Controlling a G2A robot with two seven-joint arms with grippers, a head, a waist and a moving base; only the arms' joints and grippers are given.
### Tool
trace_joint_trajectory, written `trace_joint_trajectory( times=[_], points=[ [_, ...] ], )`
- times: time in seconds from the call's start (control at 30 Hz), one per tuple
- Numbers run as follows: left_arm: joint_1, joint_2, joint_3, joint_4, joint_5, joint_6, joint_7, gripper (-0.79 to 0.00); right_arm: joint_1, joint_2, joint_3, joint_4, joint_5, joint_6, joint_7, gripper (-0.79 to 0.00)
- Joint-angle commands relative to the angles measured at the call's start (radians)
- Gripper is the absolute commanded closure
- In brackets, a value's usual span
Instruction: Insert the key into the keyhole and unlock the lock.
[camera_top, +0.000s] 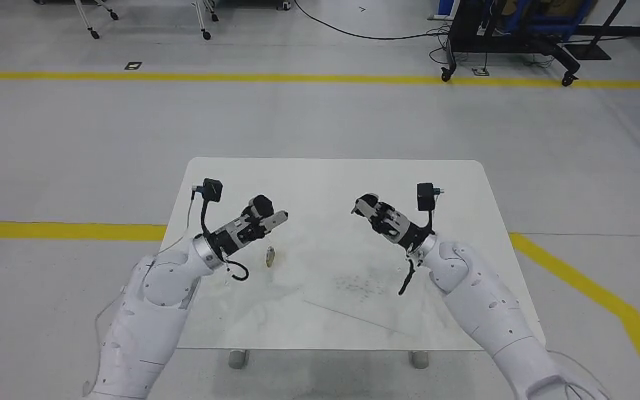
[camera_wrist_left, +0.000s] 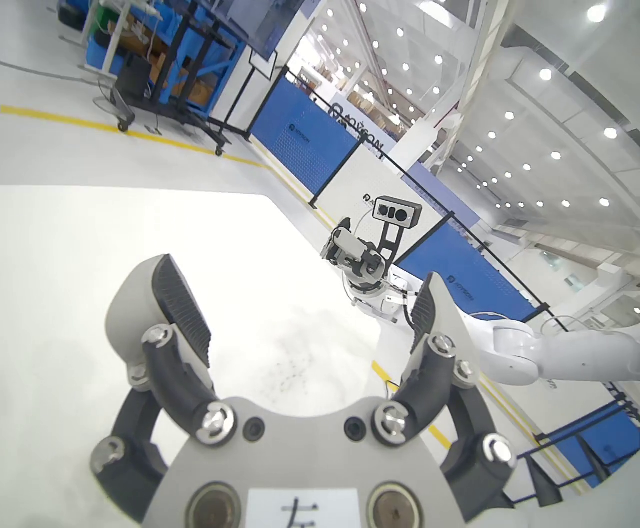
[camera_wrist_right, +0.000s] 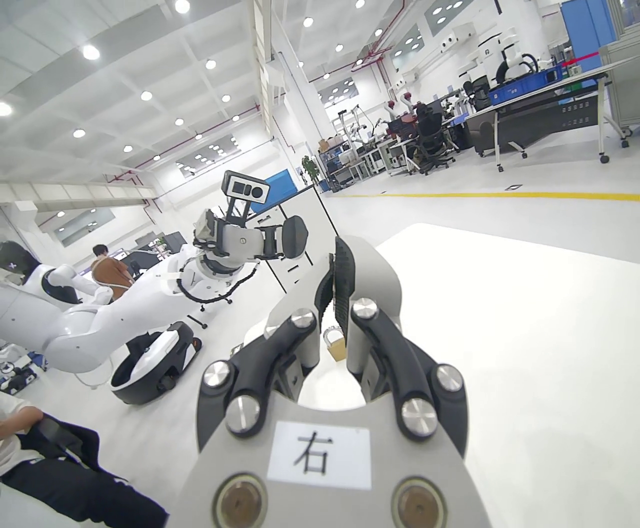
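Brass padlock (camera_top: 269, 258) stands upright on the white table (camera_top: 330, 180), towards the robot's left and closer to the robot than either gripper. It sits just beside the left forearm, near that arm's black cable loop (camera_top: 238, 271). In the right wrist view the padlock (camera_wrist_right: 336, 345) shows through the gap between the gripper's own links, shackle uppermost. A patch of grey scuffs (camera_top: 355, 285) marks the table nearer the right arm.

Next out, the left gripper (camera_top: 272, 212) hangs above the table just past the padlock, its ribbed pads (camera_wrist_left: 180, 305) spread wide with nothing between them. Facing it, well apart across the middle of the table, the right gripper (camera_top: 362, 205) has its pads (camera_wrist_right: 345, 270) pressed together. Whether a key sits between them is too small to tell.

Beyond the table's far edge a yellow line (camera_top: 300, 77) crosses the grey floor, and behind it stands a black wheeled cart (camera_top: 510, 40).
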Motion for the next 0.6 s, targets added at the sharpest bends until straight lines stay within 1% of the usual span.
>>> trace_joint_trajectory(
  times=[0.0, 0.1, 0.17, 0.23, 0.27, 0.3, 0.37, 0.4, 0.43, 0.47, 0.5, 0.53, 0.57],
  points=[
    [0.003, 0.000, 0.000, -0.002, 0.048, -0.003, 0.032, -0.785, 0.000, 0.000, 0.000, 0.000, -0.008, 0.000, -0.005, 0.000],
    [0.007, 0.000, -0.001, -0.004, 0.069, 0.006, 0.039, -0.785, 0.000, 0.000, 0.000, 0.000, -0.008, 0.000, -0.005, 0.000],
    [0.013, 0.001, -0.003, -0.004, 0.136, 0.012, 0.089, -0.785, 0.000, 0.000, 0.000, 0.000, -0.008, 0.000, -0.005, 0.000],
    [0.022, -0.002, 0.010, 0.008, 0.156, -0.012, 0.138, -0.785, 0.000, 0.000, 0.000, 0.000, -0.008, 0.000, -0.005, 0.000],
    [0.023, -0.005, 0.025, 0.027, 0.132, -0.049, 0.157, -0.785, -0.016, -0.003, -0.014, -0.015, 0.032, -0.011, 0.005, 0.000],
    [0.021, -0.008, 0.039, 0.045, 0.090, -0.085, 0.158, -0.785, -0.026, -0.006, -0.034, -0.023, 0.098, -0.033, 0.032, 0.000],
    [0.011, -0.011, 0.064, 0.081, -0.026, -0.142, 0.128, -0.785, -0.025, -0.008, -0.069, -0.036, 0.225, -0.033, 0.112, 0.000],
    [-0.003, -0.012, 0.085, 0.110, -0.138, -0.172, 0.082, -0.785, -0.016, -0.007, -0.085, -0.028, 0.313, -0.033, 0.182, 0.000],
    [-0.011, -0.012, 0.098, 0.123, -0.196, -0.181, 0.046, -0.785, -0.011, -0.006, -0.094, -0.025, 0.357, -0.033, 0.217, 0.000],
    [-0.033, -0.012, 0.122, 0.146, -0.316, -0.194, -0.038, -0.785, 0.000, -0.006, -0.108, -0.020, 0.440, -0.027, 0.278, 0.000],
    [-0.049, -0.011, 0.131, 0.167, -0.395, -0.196, -0.091, -0.717, 0.008, -0.005, -0.115, -0.017, 0.488, -0.018, 0.319, 0.000],
    [-0.061, -0.009, 0.135, 0.180, -0.432, -0.196, -0.126, -0.600, 0.012, -0.004, -0.119, -0.016, 0.518, -0.014, 0.343, 0.000],
    [-0.083, -0.007, 0.141, 0.201, -0.476, -0.203, -0.186, -0.496, 0.018, -0.003, -0.124, -0.015, 0.574, -0.008, 0.384, 0.000]
  ],
)
